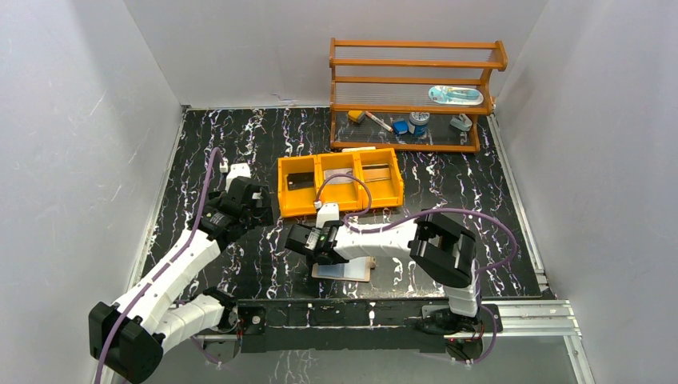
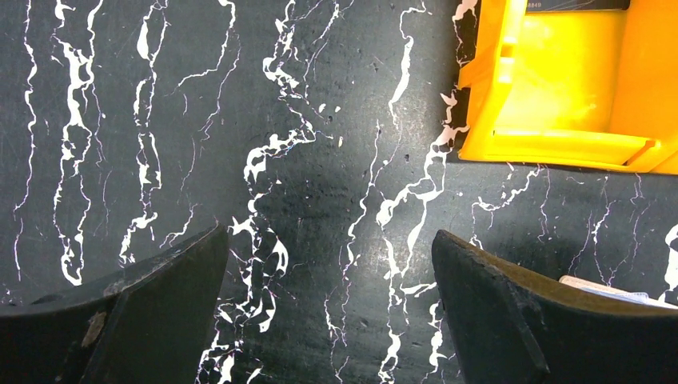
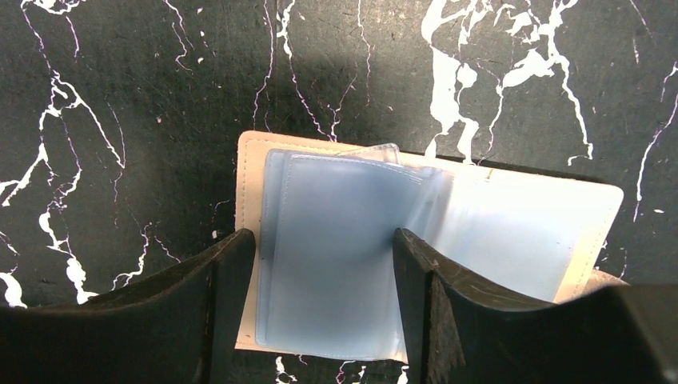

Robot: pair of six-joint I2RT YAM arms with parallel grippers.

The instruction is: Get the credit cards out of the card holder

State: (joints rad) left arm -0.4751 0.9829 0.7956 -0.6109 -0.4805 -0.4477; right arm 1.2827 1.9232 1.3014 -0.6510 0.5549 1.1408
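Right gripper [image 3: 321,244] is hovering open, gripping nothing, straddling a blue sleeve of the card holder [image 3: 520,232], which is lying unfolded near-centre. Left gripper [image 2: 332,240] is sitting wide open, far-left. Credit cards aren't showing; suggest pinching a card's edge only, not the sleeve.

The card holder [image 3: 512,232] lies open on the tabletop [image 1: 480,200] near the front edge, directly under the right end effector [image 3: 324,240] — its pages sit between the spread fingers. Behind it is the tray [image 1: 336,210], with flat cards [image 1: 301,181] in its compartments. The left end effector [image 2: 329,232] hangs left of the tray. At the back right stands a rack [image 1: 416,80] — small items [image 1: 412,122] on its shelves.
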